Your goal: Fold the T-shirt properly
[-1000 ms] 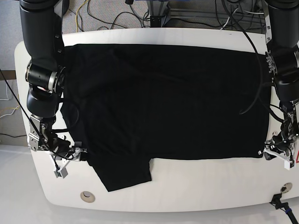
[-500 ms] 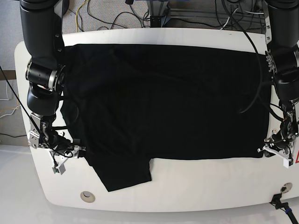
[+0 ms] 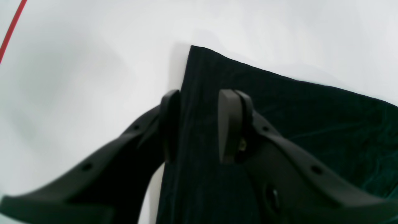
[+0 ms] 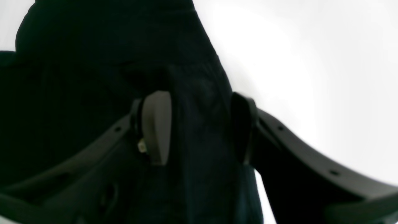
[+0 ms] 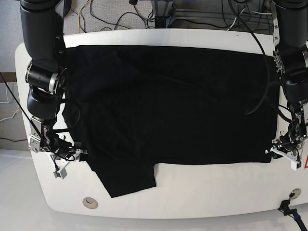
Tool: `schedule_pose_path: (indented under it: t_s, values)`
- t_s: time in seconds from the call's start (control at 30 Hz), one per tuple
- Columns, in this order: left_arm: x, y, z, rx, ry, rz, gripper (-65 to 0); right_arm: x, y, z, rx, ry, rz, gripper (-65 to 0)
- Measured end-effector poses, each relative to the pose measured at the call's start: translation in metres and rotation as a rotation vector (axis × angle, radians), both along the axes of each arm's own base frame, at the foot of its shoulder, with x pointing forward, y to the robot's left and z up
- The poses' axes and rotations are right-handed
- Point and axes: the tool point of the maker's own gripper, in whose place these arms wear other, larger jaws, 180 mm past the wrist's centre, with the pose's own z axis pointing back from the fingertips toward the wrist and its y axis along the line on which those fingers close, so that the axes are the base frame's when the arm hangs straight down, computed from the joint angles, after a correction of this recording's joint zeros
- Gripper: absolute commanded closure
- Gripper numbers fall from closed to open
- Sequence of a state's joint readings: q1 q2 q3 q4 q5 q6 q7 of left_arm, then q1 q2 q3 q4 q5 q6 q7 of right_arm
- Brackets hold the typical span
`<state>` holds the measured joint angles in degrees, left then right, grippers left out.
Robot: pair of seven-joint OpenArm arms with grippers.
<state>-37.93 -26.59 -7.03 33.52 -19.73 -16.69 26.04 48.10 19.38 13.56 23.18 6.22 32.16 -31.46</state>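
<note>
The black T-shirt [image 5: 168,106] lies spread flat over the white table [image 5: 216,192], with one sleeve [image 5: 127,180] reaching toward the front edge; no print shows. My left gripper [image 5: 278,153] is low at the shirt's front right corner. In the left wrist view the T-shirt [image 3: 311,118] edge runs between the fingers of my left gripper [image 3: 199,124], which stand apart. My right gripper [image 5: 77,155] is at the shirt's front left edge. In the right wrist view my right gripper [image 4: 199,127] is open, with a ridge of the T-shirt [image 4: 93,62] between its fingers.
Cables [image 5: 120,17] trail on the floor behind the table. A round fitting [image 5: 90,202] sits in the table's front left corner. A red line [image 3: 11,29] crosses the corner of the left wrist view. Bare table [image 4: 311,62] lies in front of the shirt.
Both grippers have crept slightly away from the table's front edge and onto the shirt's front edge. The shirt itself has not moved.
</note>
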Motion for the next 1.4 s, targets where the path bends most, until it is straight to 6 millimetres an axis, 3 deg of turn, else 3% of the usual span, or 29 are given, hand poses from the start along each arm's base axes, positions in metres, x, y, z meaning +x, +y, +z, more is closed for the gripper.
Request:
schedule_pose_path:
  t_s: [0.13, 0.47, 0.67, 0.83, 1.4]
  values:
    - [-0.009, -0.001, -0.016, -0.013, 0.057, 0.012, -19.4, 0.004, 0.000, -0.002, 0.003, -0.022, -0.043, -30.1]
    - [-0.013, -0.002, -0.021, -0.010, 0.069, 0.008, -19.5, -0.004, 0.015, -0.021, 0.033, -0.040, -0.043, -29.9]
    - [-0.017, -0.003, -0.023, 0.001, 0.071, -0.002, -19.7, -0.009, 0.003, -0.032, 0.013, -0.060, -0.095, -29.8]
    - [-0.011, -0.011, -0.003, 0.048, 0.016, -0.054, -19.7, -0.014, -0.005, -0.042, -0.001, -0.043, -0.146, -29.9]
    - [-0.016, -0.018, -0.009, 0.058, 0.027, -0.072, -20.0, -0.017, -0.007, -0.046, 0.003, -0.069, -0.159, -30.4]
